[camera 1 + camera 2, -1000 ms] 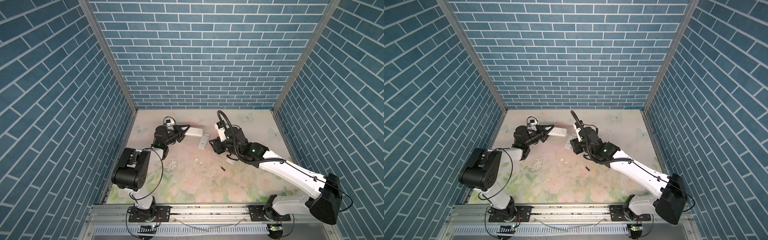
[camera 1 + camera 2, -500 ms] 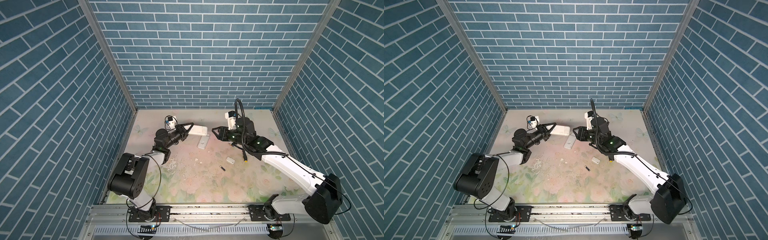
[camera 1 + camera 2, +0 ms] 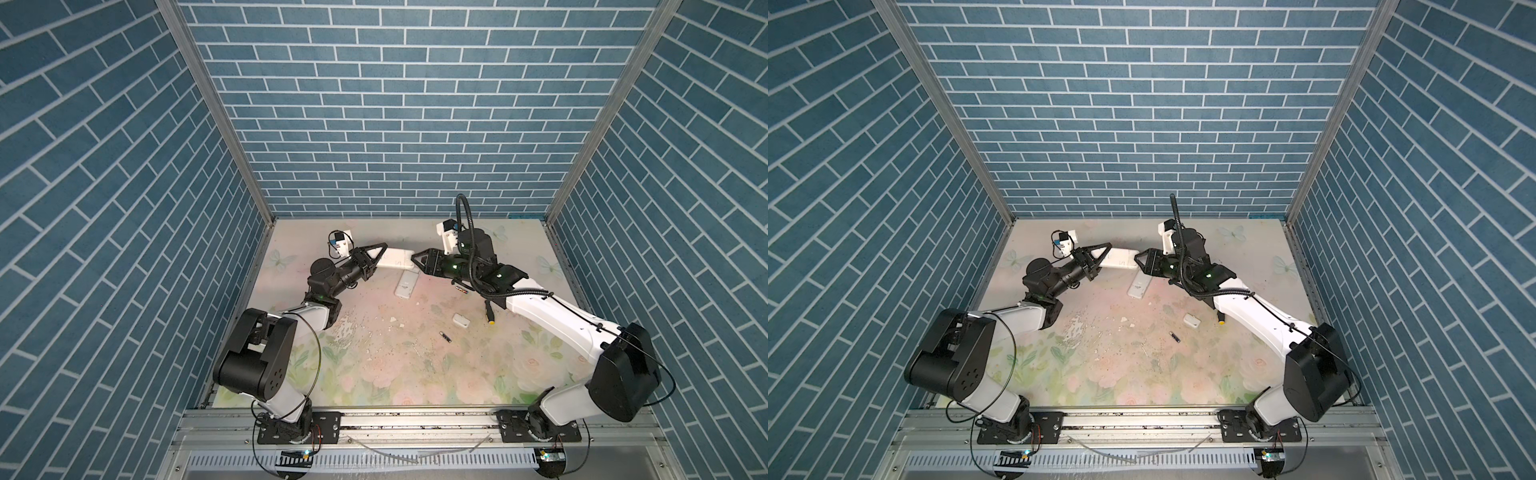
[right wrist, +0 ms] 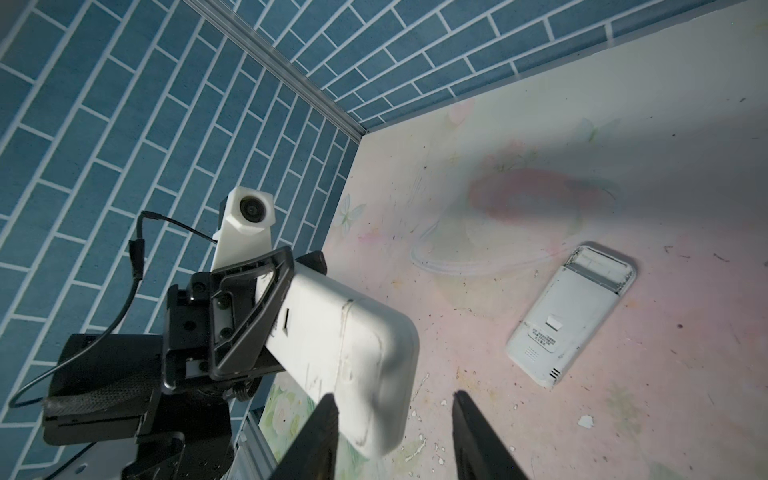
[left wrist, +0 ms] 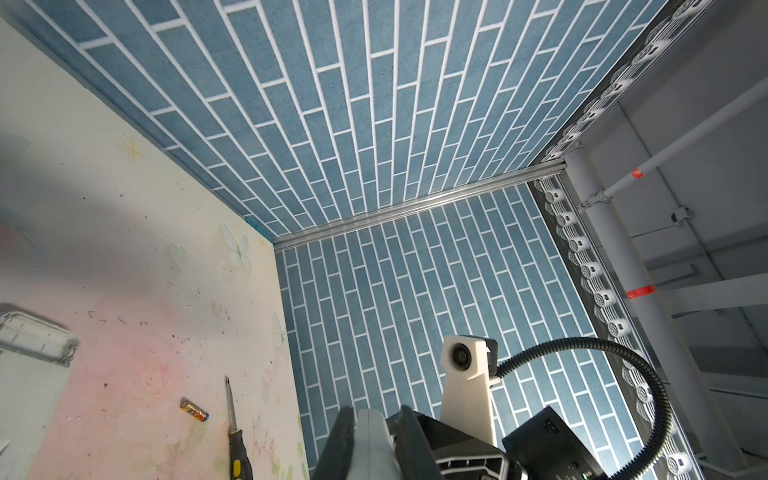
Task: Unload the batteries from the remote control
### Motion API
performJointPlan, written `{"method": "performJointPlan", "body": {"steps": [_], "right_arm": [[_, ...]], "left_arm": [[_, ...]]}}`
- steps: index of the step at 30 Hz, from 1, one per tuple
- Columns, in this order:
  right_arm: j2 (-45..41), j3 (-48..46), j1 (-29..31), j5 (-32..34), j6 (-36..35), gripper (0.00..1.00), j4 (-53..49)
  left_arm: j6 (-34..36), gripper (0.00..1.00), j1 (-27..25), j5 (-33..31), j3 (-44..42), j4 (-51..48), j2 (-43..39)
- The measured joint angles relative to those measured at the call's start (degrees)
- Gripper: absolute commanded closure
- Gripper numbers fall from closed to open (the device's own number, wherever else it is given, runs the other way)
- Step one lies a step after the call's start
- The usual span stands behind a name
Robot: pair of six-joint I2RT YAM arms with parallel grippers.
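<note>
Screwdriver (image 5: 237,444) (yellow-tipped) near white cover plate (image 3: 460,320) — on floral mat (image 3: 374,374).

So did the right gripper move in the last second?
Yes. The right gripper went from near the small white cover toward the back wall, past the remote on the mat, to the held remote.

bright even overhead light, soft shadows, warped edges, blurred near foreground.

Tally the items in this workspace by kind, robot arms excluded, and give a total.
Remotes: 2 (one held aloft, one lying flat)
Batteries: 2 (copper-brown, black)
Screwdriver: 1
Cover plate: 1
Total: 6
</note>
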Motion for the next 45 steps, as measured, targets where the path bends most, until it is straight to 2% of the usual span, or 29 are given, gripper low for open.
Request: {"method": "performJointPlan", "body": {"steps": [24,34,45], "right_arm": [[4.6,3.0,0.0,-2.8,1.6,0.53,1.5],[5.2,3.7,0.0,-3.4,1.7,0.62,1.7],[5.2,3.7,0.0,-3.4,2.5,0.6,1.7]], "left_arm": [[-1.0,1.0,-0.3,-0.1,-0.4,1.9,0.7],[-1.1,1.0,-0.4,-0.1,-0.4,2.0,0.7],[-1.0,1.0,-0.4,-0.1,-0.3,1.9,0.7]]}}
